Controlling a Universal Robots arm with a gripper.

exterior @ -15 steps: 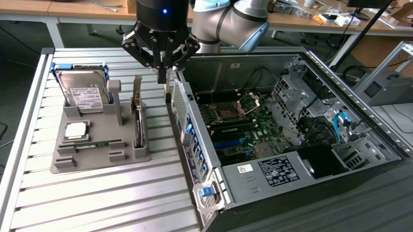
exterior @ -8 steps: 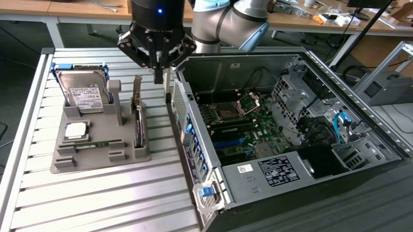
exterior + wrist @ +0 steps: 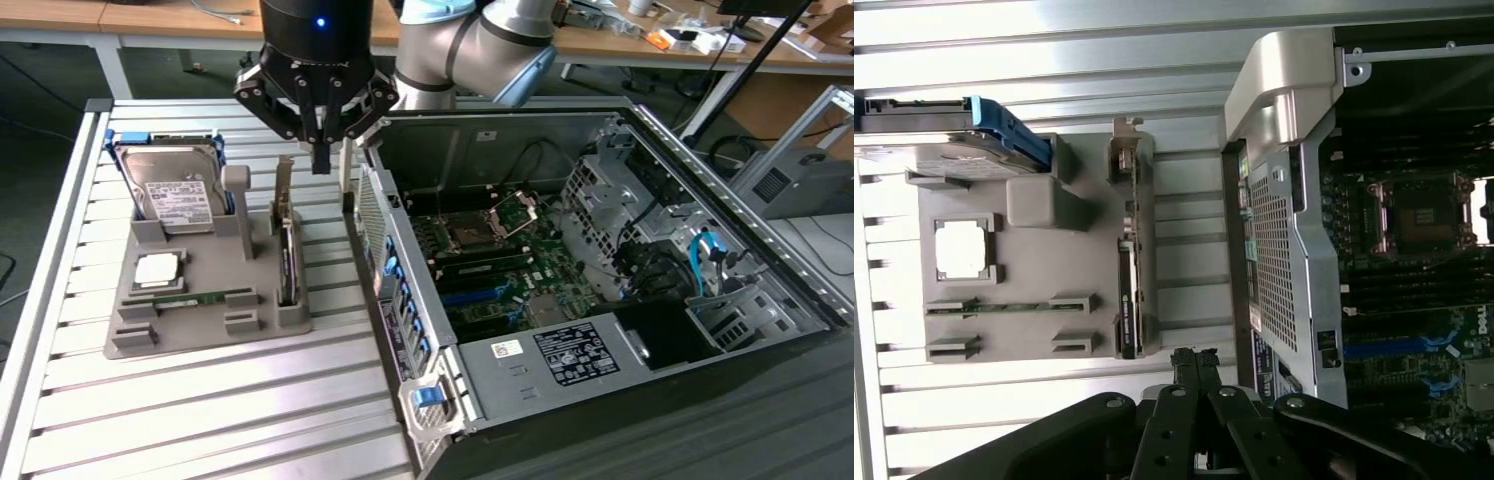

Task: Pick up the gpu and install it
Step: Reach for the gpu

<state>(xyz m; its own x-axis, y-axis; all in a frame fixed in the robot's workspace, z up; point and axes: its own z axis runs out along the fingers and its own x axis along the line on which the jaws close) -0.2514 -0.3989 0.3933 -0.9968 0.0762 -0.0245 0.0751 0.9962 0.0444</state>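
Observation:
The gpu (image 3: pixel 284 240) is a thin dark card with a silver bracket. It stands on edge in a slot along the grey holder's (image 3: pixel 200 330) side nearest the computer case. In the wrist view the gpu (image 3: pixel 1129 270) appears edge-on. My gripper (image 3: pixel 320 165) hangs above the near end of the card, between it and the case wall. Its fingers are shut together with nothing between them. In the wrist view the closed fingertips (image 3: pixel 1194 358) sit just off the card's end, apart from it.
The holder (image 3: pixel 1034 205) also carries a silver hard drive (image 3: pixel 174 195) in a blue frame, a processor chip (image 3: pixel 158 268) and a green memory stick (image 3: pixel 200 297). The open computer case (image 3: pixel 561 250) with its motherboard (image 3: pixel 1414 280) lies on the exterior view's right, on a slatted metal table (image 3: pixel 200 420).

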